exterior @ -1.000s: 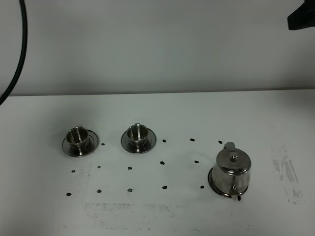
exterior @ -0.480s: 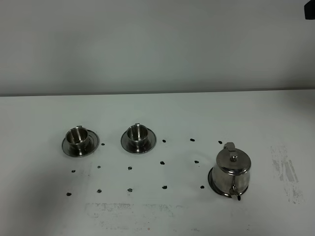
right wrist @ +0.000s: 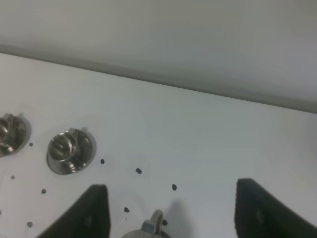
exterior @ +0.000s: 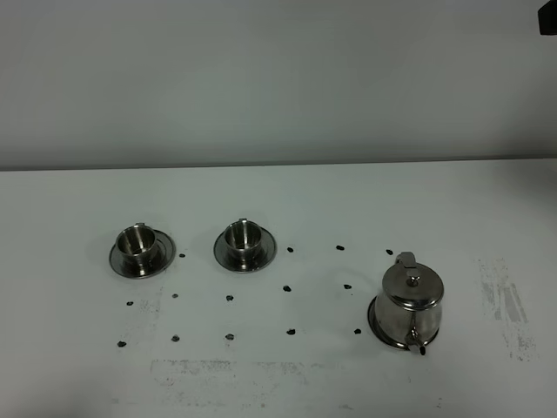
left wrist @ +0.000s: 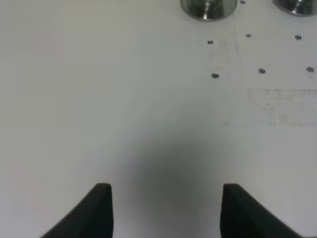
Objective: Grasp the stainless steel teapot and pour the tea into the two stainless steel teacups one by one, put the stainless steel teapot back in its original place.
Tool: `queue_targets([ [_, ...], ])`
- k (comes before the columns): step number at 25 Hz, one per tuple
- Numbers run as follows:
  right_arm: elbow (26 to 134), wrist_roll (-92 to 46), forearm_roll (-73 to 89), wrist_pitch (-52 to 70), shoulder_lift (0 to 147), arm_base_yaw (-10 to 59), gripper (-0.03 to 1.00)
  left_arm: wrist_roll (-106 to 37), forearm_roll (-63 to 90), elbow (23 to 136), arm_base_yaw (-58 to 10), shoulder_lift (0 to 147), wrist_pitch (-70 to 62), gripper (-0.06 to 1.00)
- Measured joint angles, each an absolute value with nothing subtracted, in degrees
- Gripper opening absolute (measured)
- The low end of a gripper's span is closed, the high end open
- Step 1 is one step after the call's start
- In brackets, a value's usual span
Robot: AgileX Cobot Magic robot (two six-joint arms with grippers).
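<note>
The stainless steel teapot point(exterior: 411, 305) stands upright on its round saucer point(exterior: 376, 324) at the front right, spout toward the front. Two steel teacups stand on their saucers at the left: one far left point(exterior: 137, 245), one nearer the middle point(exterior: 243, 238). My right gripper point(right wrist: 173, 215) is open and empty, high above and behind the teapot, whose handle top point(right wrist: 154, 224) shows between the fingers. Both cups show in the right wrist view point(right wrist: 69, 150) point(right wrist: 9, 133). My left gripper point(left wrist: 166, 213) is open and empty over bare table, far from the nearest cup saucer point(left wrist: 208, 7).
Small dark marks point(exterior: 290, 332) dot the white table point(exterior: 287, 192) between the cups and the teapot. A scuffed patch point(exterior: 505, 300) lies right of the teapot. A dark piece of the right arm point(exterior: 548, 17) shows at the top right corner.
The dark arm piece at the top right has drawn back almost out of view. The black cable at the far left has left the view. Teapot and cups have not moved.
</note>
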State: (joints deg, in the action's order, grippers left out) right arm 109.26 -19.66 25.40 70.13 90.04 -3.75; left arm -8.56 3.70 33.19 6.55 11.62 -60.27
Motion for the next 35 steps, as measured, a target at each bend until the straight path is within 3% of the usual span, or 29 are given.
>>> queue_targets([
  [19, 109.26, -19.73, 25.45, 70.13, 90.04, -3.75, 0.55, -8.82, 5.0, 29.0, 6.55, 0.35, -60.18, 0.54],
  [35, 109.26, -19.73, 25.45, 70.17, 90.04, -3.75, 0.55, -8.82, 4.88, 28.89, 5.17, 0.13, -60.25, 0.54],
])
